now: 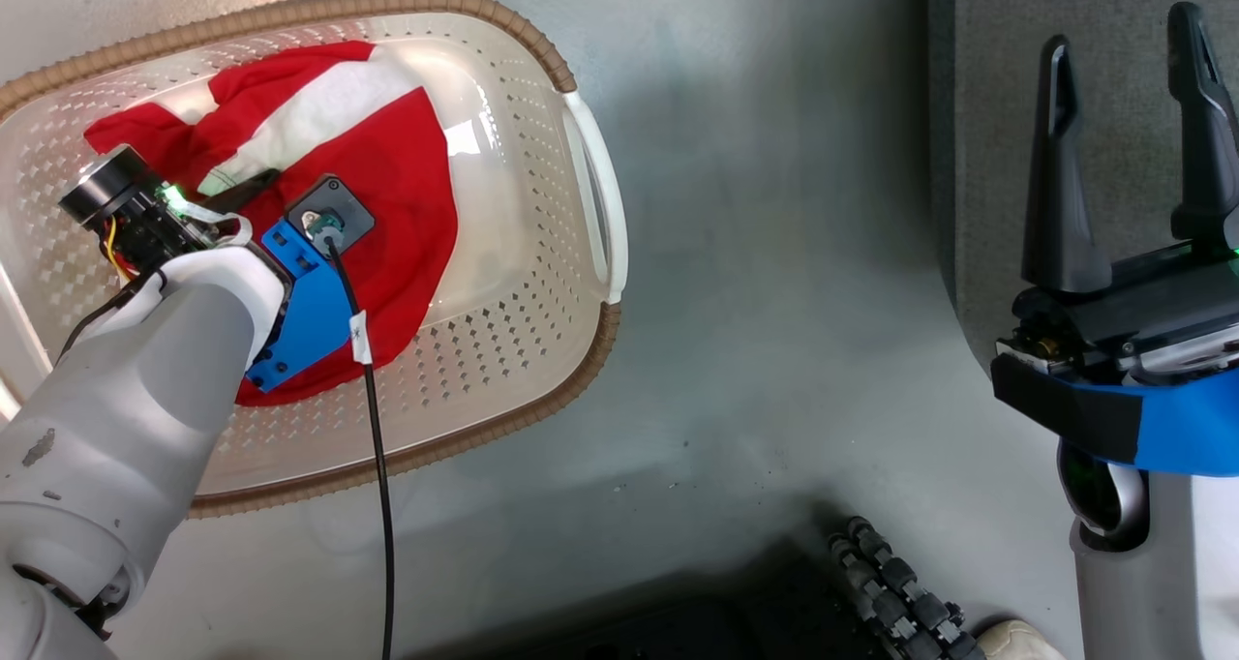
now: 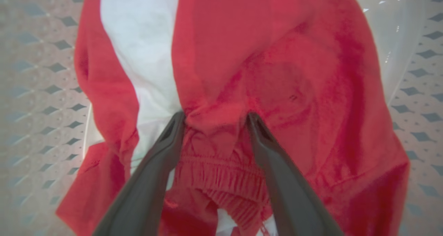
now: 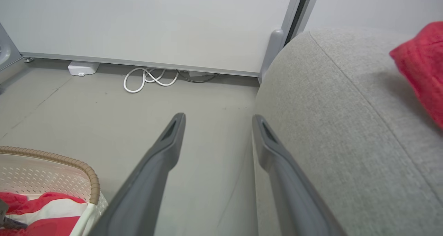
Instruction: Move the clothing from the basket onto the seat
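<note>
The soft red garment with a white stripe [image 1: 397,195] lies in the cream perforated plastic basket [image 1: 528,350]. The left gripper [image 2: 214,120] presses into it, jaws wide astride the gathered waistband [image 2: 218,166]. It is best to close only once a thick fold sits between them. The right gripper [image 1: 1123,31] hovers, jaws wide, beside the grey fabric sofa [image 3: 346,125], where a second red garment [image 3: 422,66] lies.
</note>
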Robot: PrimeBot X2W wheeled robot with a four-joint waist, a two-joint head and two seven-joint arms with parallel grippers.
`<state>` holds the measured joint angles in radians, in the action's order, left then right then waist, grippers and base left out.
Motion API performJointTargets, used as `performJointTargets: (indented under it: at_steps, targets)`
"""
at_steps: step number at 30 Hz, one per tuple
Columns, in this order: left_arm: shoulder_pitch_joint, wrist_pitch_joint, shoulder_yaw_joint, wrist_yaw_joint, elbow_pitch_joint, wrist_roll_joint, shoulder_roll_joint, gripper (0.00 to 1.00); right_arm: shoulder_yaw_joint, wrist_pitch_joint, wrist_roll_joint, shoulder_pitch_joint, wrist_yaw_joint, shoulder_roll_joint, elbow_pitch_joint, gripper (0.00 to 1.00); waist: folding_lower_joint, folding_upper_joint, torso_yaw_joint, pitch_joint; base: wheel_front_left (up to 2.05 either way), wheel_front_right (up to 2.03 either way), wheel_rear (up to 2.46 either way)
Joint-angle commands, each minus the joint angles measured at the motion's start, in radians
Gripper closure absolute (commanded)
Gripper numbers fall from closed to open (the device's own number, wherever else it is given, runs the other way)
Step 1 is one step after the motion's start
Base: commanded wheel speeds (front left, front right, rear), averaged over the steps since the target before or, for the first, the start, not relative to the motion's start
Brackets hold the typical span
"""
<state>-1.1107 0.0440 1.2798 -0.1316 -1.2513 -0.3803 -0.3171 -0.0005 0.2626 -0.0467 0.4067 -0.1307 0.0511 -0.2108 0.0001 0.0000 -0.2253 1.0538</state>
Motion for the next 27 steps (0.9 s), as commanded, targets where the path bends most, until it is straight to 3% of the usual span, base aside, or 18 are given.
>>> performJointTargets:
  at_steps: [1, 14, 27]
  targets:
    - [-0.002, -0.011, 0.003, 0.002, -0.006, 0.008, 0.003, 1.00, 0.000, 0.004, -0.005, 0.001, 0.000, -0.002, -0.005, 0.00, -0.0001, 0.0000, -0.002, -0.002, 0.00, 0.00, 0.00]
    - [0.002, 0.060, 0.003, 0.002, 0.019, -0.026, 0.047, 1.00, -0.003, 0.003, 0.003, 0.028, 0.000, -0.001, 0.019, 0.00, -0.0001, 0.0000, 0.029, -0.056, 0.00, 0.00, 0.00]
    - [0.058, 0.215, -0.029, 0.002, 0.069, -0.154, 0.110, 1.00, 0.004, 0.004, 0.028, 0.021, 0.000, -0.001, 0.066, 0.00, -0.0001, 0.0000, 0.107, -0.273, 0.00, 0.00, 0.00]
